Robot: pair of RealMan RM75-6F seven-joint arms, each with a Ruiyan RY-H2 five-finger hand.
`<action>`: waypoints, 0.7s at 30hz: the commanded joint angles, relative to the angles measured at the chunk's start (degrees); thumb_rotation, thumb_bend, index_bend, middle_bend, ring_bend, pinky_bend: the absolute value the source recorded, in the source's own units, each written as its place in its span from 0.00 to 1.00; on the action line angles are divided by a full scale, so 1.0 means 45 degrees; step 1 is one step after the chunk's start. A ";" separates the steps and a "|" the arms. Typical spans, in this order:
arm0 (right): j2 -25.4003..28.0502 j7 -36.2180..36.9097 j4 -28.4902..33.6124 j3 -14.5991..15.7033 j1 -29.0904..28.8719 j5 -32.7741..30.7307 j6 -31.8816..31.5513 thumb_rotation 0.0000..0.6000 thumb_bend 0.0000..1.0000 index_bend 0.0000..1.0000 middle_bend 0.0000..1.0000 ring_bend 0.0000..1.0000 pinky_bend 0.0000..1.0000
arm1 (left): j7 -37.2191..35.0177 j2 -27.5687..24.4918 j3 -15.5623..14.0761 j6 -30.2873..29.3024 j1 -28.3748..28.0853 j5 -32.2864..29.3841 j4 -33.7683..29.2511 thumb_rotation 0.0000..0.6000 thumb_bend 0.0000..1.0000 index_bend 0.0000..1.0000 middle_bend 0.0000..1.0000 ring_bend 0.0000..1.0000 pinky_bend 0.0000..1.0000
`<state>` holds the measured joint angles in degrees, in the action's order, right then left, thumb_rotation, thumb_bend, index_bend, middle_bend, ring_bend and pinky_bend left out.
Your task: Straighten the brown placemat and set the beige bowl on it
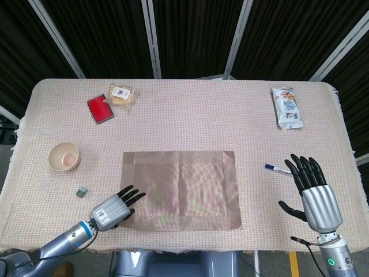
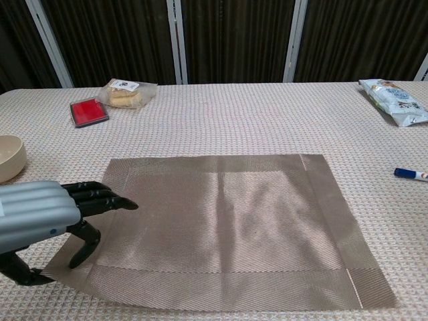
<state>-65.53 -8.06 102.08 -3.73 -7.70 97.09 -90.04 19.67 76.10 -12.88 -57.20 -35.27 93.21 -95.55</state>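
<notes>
While the left robot hand (image 1: pixel 110 210) pinches the near left corner of the mat (image 1: pixel 180 190), lifting it slightly off the desk (image 1: pixel 230 115), the mat lies square to the near desk edge, about mid-desk. The right robot hand (image 1: pixel 314 193) hovers open by the near right corner, holding nothing. The mat looks thin, limp and light, so it probably slides best pulled by a corner. The bowl (image 1: pixel 64 156) sits upright near the left edge, likely rigid and light; grasping its rim seems sensible.
</notes>
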 commanded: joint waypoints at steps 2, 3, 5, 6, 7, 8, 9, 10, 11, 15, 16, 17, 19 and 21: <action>-0.0023 -0.0054 0.0036 0.0028 0.0007 0.0063 0.0011 1.00 0.00 0.00 0.00 0.00 0.00 | -0.0713 -0.0265 -0.0088 -0.0212 0.0223 0.0194 0.0015 1.00 0.40 0.71 0.00 0.00 0.00; -0.0024 -0.0068 0.0042 0.0033 0.0011 0.0081 0.0007 1.00 0.00 0.00 0.00 0.00 0.00 | -0.0756 -0.0257 -0.0105 -0.0230 0.0254 0.0264 0.0012 1.00 0.40 0.71 0.00 0.00 0.00; -0.0028 -0.0082 0.0046 0.0037 0.0018 0.0104 -0.0004 1.00 0.00 0.00 0.00 0.00 0.00 | -0.0780 -0.0240 -0.0108 -0.0238 0.0287 0.0357 0.0019 1.00 0.40 0.71 0.00 0.00 0.00; -0.0026 -0.0082 0.0055 0.0042 0.0028 0.0125 -0.0020 1.00 0.00 0.00 0.00 0.00 0.00 | -0.0781 -0.0220 -0.0104 -0.0243 0.0317 0.0415 0.0020 1.00 0.40 0.71 0.00 0.00 0.00; -0.0019 -0.0074 0.0059 0.0044 0.0036 0.0134 -0.0032 1.00 0.00 0.00 0.00 0.00 0.00 | -0.0764 -0.0203 -0.0096 -0.0245 0.0344 0.0440 0.0028 1.00 0.40 0.71 0.00 0.00 0.00; -0.0004 -0.0051 0.0064 0.0045 0.0050 0.0135 -0.0050 1.00 0.00 0.00 0.00 0.00 0.00 | -0.0636 -0.0194 -0.0074 -0.0265 0.0392 0.0457 0.0070 1.00 0.40 0.71 0.00 0.00 0.00; 0.0009 -0.0026 0.0061 0.0045 0.0062 0.0134 -0.0065 1.00 0.00 0.00 0.00 0.00 0.00 | -0.0477 -0.0180 -0.0055 -0.0314 0.0450 0.0471 0.0102 1.00 0.40 0.71 0.00 0.00 0.00; 0.0023 -0.0008 0.0057 0.0043 0.0073 0.0136 -0.0084 1.00 0.00 0.00 0.00 0.00 0.00 | -0.0351 -0.0174 -0.0051 -0.0355 0.0511 0.0480 0.0104 1.00 0.40 0.71 0.00 0.00 0.00; 0.0035 0.0009 0.0051 0.0040 0.0080 0.0138 -0.0097 1.00 0.00 0.00 0.00 0.00 0.00 | -0.0286 -0.0177 -0.0057 -0.0369 0.0567 0.0469 0.0074 1.00 0.39 0.70 0.00 0.00 0.00; 0.0080 0.0086 0.0051 0.0060 0.0119 0.0176 -0.0141 1.00 0.00 0.00 0.00 0.00 0.00 | -0.0282 -0.0300 -0.0107 -0.0549 0.0811 0.0537 -0.0111 1.00 0.09 0.37 0.00 0.00 0.00; 0.0092 0.0121 0.0062 0.0079 0.0124 0.0190 -0.0130 1.00 0.00 0.00 0.00 0.00 0.00 | -0.0363 -0.0370 -0.0095 -0.0669 0.0859 0.0598 -0.0160 1.00 0.01 0.22 0.00 0.00 0.00; 0.0117 0.0174 0.0078 0.0107 0.0124 0.0213 -0.0106 1.00 0.00 0.00 0.00 0.00 0.00 | -0.0512 -0.0454 -0.0064 -0.0913 0.0950 0.0701 -0.0199 1.00 0.00 0.10 0.00 0.00 0.00; 0.0145 0.0214 0.0083 0.0129 0.0131 0.0241 -0.0100 1.00 0.00 0.00 0.00 0.00 0.00 | -0.0858 -0.0577 0.0009 -0.1415 0.1149 0.0837 -0.0223 1.00 0.00 0.01 0.00 0.00 0.00; 0.0148 0.0217 0.0080 0.0128 0.0138 0.0262 -0.0114 1.00 0.00 0.00 0.00 0.00 0.00 | -0.1293 -0.0754 0.0115 -0.1869 0.1313 0.0873 -0.0258 1.00 0.00 0.00 0.00 0.00 0.00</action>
<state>-64.86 -7.08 102.45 -3.15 -7.08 98.27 -90.56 15.78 73.65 -12.90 -63.58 -30.34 96.65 -96.43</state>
